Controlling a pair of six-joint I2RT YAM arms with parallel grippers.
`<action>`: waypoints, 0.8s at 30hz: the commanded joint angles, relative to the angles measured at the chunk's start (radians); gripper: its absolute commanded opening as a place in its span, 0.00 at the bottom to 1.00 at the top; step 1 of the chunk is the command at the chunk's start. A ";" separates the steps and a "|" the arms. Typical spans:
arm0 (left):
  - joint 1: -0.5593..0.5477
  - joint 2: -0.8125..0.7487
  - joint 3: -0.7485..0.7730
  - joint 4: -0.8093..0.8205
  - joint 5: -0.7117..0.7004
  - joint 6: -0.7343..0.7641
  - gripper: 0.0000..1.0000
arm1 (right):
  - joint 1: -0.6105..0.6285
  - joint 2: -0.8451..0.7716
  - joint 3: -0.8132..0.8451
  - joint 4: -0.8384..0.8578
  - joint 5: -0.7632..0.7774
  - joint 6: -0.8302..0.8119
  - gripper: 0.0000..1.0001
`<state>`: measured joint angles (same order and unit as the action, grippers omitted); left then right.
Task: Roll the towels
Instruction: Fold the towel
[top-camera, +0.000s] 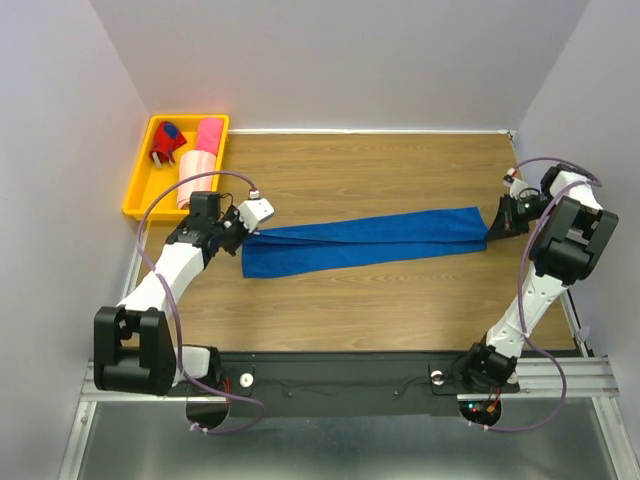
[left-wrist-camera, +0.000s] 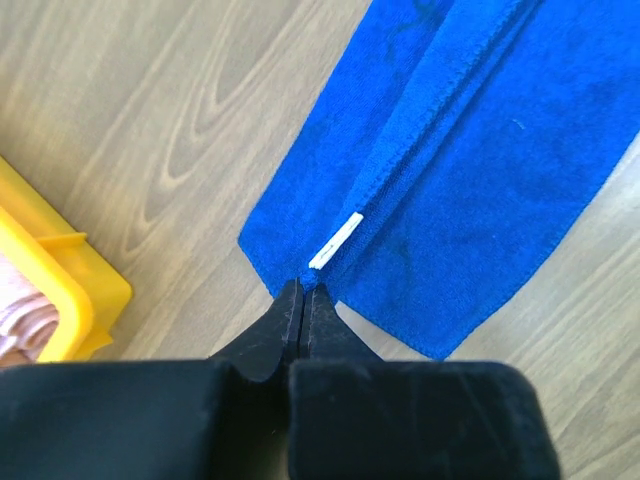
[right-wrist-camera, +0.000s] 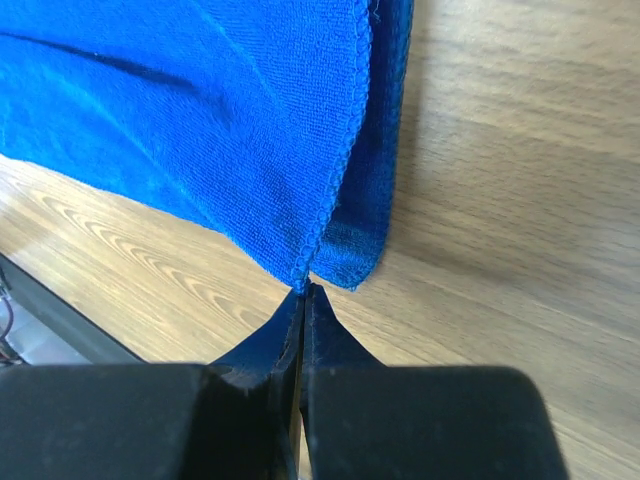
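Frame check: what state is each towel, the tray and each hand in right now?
blue towel: unrolled, folded lengthwise, stretched flat on the table.
left hand: shut on one end of it.
right hand: shut on the other end.
yellow tray: upright, holding both pink towels.
hot pink towel: rolled, in the tray.
pale pink towel: rolled, in the tray.

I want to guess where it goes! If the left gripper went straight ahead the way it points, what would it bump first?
The blue towel. The left gripper is shut right at its near edge, seemingly pinching it, so it would push straight into that cloth.
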<state>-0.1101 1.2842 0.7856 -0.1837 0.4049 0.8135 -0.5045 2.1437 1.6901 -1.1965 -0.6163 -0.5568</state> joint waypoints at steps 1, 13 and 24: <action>0.000 -0.054 -0.009 -0.039 0.037 0.053 0.02 | -0.003 -0.019 0.020 -0.018 0.016 -0.017 0.00; 0.001 0.027 -0.085 -0.023 -0.009 0.127 0.06 | -0.003 0.025 -0.036 0.047 0.067 -0.002 0.01; 0.000 0.003 -0.085 -0.022 0.024 0.141 0.19 | -0.002 0.016 -0.050 0.072 0.067 0.035 0.31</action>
<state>-0.1104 1.3262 0.6998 -0.2058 0.3977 0.9325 -0.5045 2.1696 1.6367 -1.1500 -0.5518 -0.5362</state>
